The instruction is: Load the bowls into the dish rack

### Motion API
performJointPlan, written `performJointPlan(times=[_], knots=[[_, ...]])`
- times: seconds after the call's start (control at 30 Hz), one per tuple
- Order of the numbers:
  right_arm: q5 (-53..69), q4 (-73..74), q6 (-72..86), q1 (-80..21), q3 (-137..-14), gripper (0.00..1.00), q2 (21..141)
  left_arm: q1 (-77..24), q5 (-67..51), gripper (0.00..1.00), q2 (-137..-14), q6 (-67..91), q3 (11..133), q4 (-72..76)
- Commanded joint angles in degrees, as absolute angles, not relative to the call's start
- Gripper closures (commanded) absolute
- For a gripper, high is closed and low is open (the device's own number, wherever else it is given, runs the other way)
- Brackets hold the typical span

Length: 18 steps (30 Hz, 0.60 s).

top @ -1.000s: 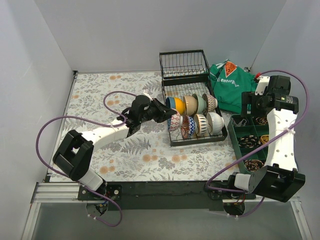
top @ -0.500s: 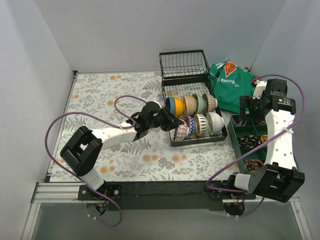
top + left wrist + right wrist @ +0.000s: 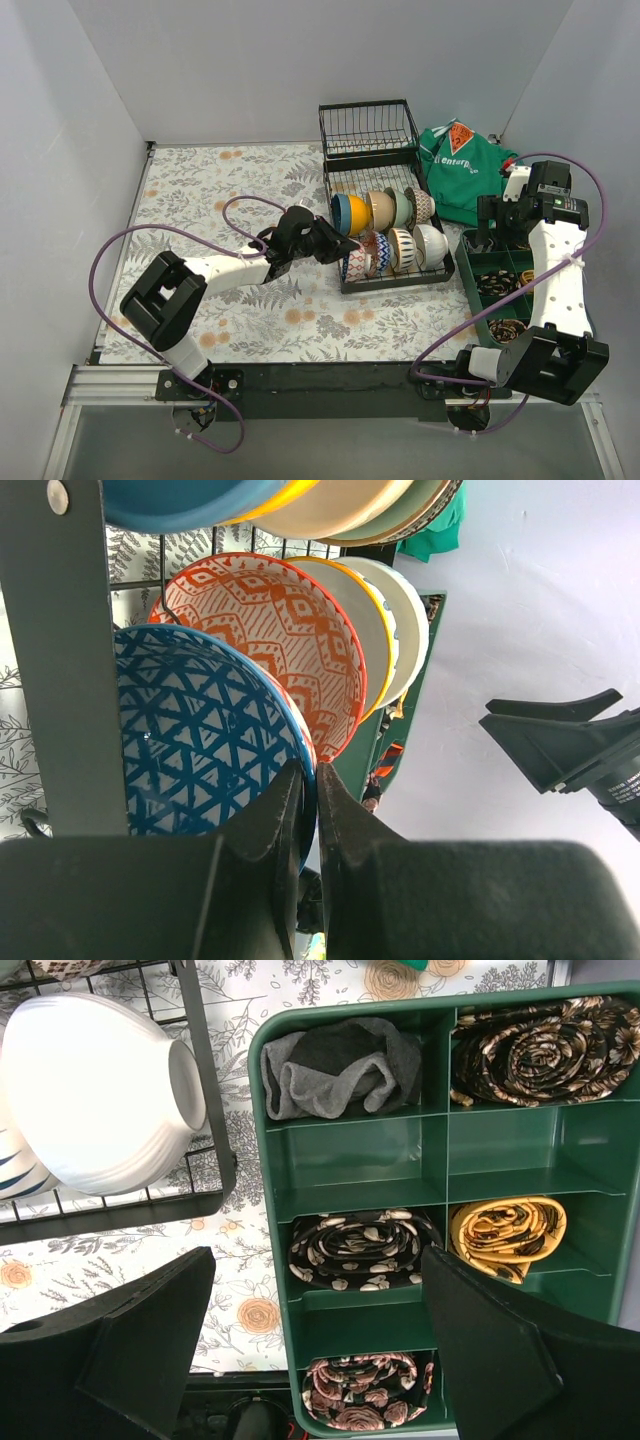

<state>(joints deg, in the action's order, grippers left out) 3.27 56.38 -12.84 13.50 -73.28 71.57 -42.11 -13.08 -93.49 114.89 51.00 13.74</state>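
The left end effector (image 3: 308, 775) reaches over the floral tabletop (image 3: 200, 190) to the near-left corner of the dish rack (image 3: 345, 286). It is pinched almost shut on the rim of the blue patterned bowl (image 3: 200, 750), which stands on edge in the front row beside an orange patterned bowl (image 3: 290, 640). Other bowls (image 3: 385, 208) fill both rows. The right end effector (image 3: 318, 1260) hangs spread wide, empty, above the green tray (image 3: 262, 1110).

The top view looks down from above and behind the arm bases over the whole table (image 3: 200, 190) and dish rack (image 3: 368, 128). The left wrist view sits tight against the rack's blue patterned bowl (image 3: 200, 740). The right wrist view looks straight down on the green tray (image 3: 355, 1150) and white bowl (image 3: 90, 1100), both shared with the top view.
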Motion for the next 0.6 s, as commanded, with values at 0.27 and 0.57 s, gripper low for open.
performJointPlan(times=[0.27,0.57], knots=[[6.2,53.4,-12.3,13.8,-74.3,0.07,71.9,-39.5,-12.4,0.79,-93.8,129.0,50.7,12.4],[6.7,53.3,-12.2,13.9,-72.7,0.07,69.9,-37.6,-14.8,0.34,-93.1,117.4,53.0,15.3]])
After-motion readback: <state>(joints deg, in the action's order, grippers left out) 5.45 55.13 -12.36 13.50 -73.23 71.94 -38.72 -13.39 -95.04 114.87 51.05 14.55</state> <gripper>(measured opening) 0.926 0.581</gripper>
